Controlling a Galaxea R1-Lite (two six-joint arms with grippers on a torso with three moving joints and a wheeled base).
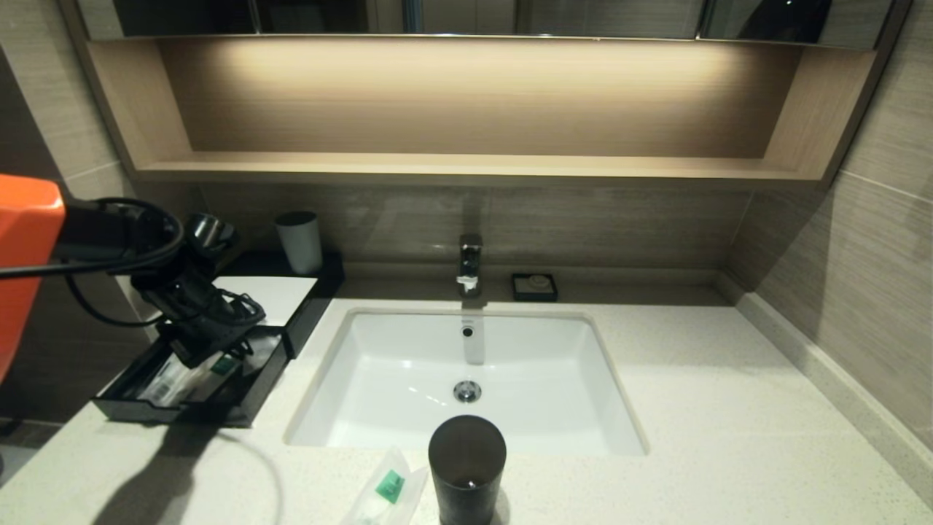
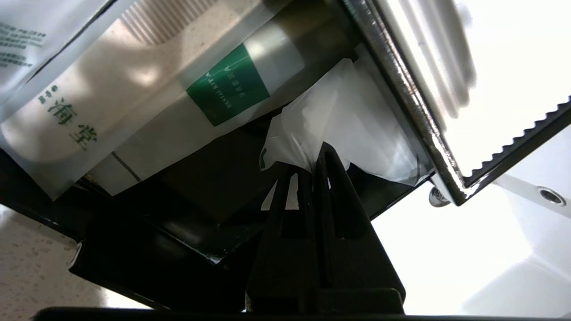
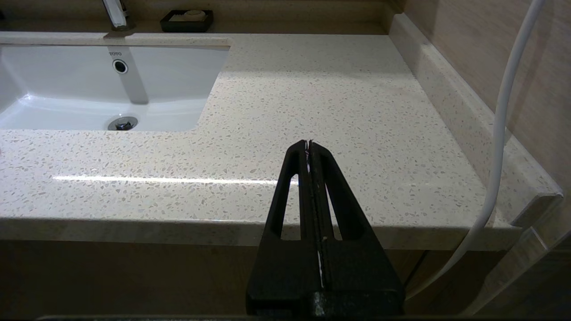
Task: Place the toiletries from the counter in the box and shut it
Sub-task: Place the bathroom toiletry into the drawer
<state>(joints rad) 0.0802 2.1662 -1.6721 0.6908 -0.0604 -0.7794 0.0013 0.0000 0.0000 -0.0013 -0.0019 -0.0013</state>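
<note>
Nearest the head camera, a dark cylindrical cup (image 1: 466, 467) stands on the speckled tabletop (image 1: 729, 437), with one green-labelled toiletry packet (image 1: 386, 490) lying just beside it, well apart from both arms. That packet looks light, thin and limp, its film probably slippery, so a pinch across a flat end or crimped edge should serve better than a grip on the bulging middle.

Farther off, the left gripper (image 2: 314, 156) hangs over the pulled-out tray of the black box (image 1: 189, 383), its jaws pressed together on a crumpled clear packet (image 2: 352, 125). Just beyond its tips, a long dental-kit packet (image 2: 227, 89) lies in the tray.

Away at the other end, the right gripper (image 3: 308, 143) is parked off the tabletop's front edge, closed with nothing in it.
</note>
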